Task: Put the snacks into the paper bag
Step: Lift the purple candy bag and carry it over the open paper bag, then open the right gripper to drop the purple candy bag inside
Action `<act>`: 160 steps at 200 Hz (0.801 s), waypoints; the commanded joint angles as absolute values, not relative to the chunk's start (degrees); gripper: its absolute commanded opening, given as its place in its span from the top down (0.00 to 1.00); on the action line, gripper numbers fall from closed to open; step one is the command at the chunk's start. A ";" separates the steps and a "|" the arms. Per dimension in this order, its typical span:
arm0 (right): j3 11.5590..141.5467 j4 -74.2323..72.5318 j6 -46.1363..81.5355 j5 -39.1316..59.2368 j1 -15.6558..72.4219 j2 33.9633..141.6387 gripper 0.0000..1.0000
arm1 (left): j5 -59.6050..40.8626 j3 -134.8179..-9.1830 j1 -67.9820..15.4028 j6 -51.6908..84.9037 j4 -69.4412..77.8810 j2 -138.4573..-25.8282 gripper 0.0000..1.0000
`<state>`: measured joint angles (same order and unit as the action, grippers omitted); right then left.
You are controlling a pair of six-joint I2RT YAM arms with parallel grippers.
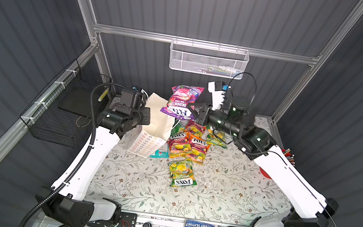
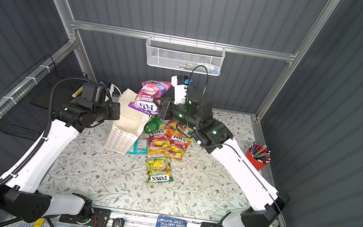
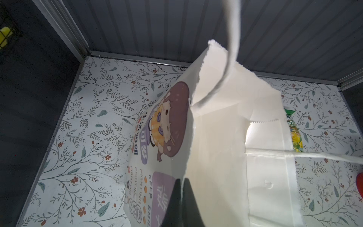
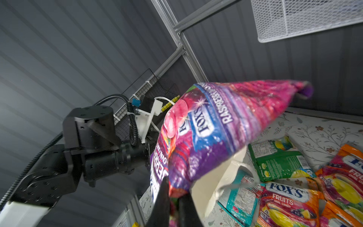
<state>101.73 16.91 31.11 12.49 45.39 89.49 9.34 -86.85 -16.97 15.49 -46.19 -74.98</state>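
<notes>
A: Start at the left of the frame. What was the left tool (image 3: 181, 188) doing?

B: Its jaws were closed on the printed wall of the paper bag (image 1: 146, 144), pinching the paper at the rim. The bag stood upright on the surface (image 1: 139, 186), left of centre in both top views, with its mouth open.

A: And to the right of that?

B: The purple packet (image 1: 181, 101) hung over the right-hand edge of the mouth. The right tool (image 4: 172, 196) had it clamped by one edge, jaws narrow on the foil.

A: What could go wrong from there?

B: I'd judge the packet about as wide as the mouth. Lowered flat, it could land on the rim and buckle the wall, or slide off outside the bag. Glossy foil pinched at one edge could also slip out early. And only one wall of the bag was held, so a sideways push might tip it.

A: Was anything in the way?

B: A white cord handle (image 3: 231, 59) arched over the opening in the left wrist view. The remaining snacks (image 1: 188, 144) lay heaped just right of the bag, with a teal packet (image 1: 159, 152) against its foot. Further right, the red pencil cup (image 2: 257, 158) stood well apart at the edge of the surface.
</notes>
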 commanded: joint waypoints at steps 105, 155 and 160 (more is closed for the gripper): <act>124.89 31.46 27.31 14.82 51.04 117.64 1.00 | 3.42 -85.54 -17.40 16.35 -43.68 -73.59 1.00; 131.85 33.33 25.45 9.01 50.98 123.15 1.00 | 3.34 -85.46 -17.40 16.41 -43.67 -73.65 1.00; 132.72 33.38 25.08 8.57 50.98 123.77 1.00 | 3.27 -85.43 -17.40 16.37 -43.68 -73.72 1.00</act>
<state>128.22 33.85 27.38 12.34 51.05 122.37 5.06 -85.76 -16.95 15.68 -44.23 -74.59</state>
